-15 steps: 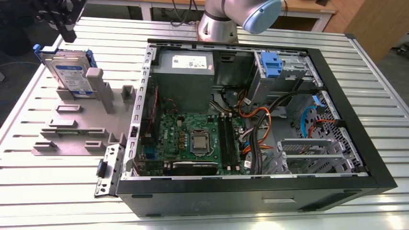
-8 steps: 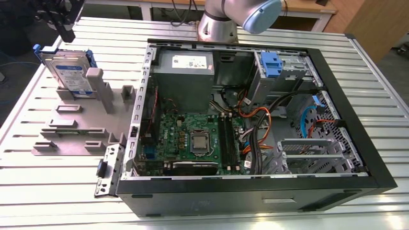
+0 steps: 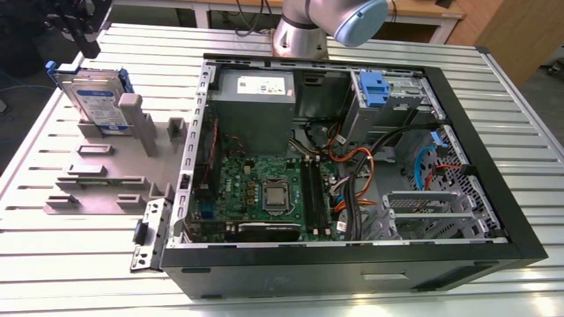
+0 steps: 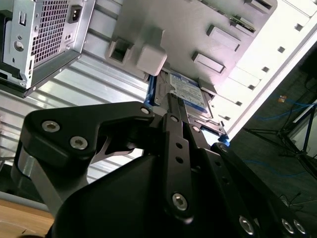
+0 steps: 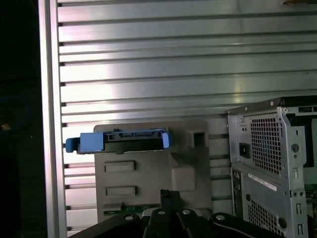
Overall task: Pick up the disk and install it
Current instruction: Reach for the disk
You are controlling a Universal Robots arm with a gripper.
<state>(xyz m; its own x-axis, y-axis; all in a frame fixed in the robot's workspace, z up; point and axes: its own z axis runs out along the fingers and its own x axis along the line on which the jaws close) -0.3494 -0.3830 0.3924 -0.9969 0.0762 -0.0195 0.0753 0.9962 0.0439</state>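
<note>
One disk (image 3: 92, 99) stands on edge in a rack (image 3: 97, 178) at the exterior view's left, presented for the closed, empty gripper (image 3: 87, 46) above.

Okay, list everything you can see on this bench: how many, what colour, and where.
disk: one, silver in a blue carrier, upright in the fixture, exterior view's left.
fixture: one, grey, on the table beside the case.
computer case: one, black, open, mid-table.
power supply: one, grey with white sticker, inside the case.
motherboard: one, green, inside the case.
drive cage: one, silver with blue latch, inside the case.
cables: several, orange, black and blue, inside the case.
table: one, silver, slatted, under everything.
arm: one, silver and pale blue, behind the case.
gripper: one, black, above the disk.
</note>
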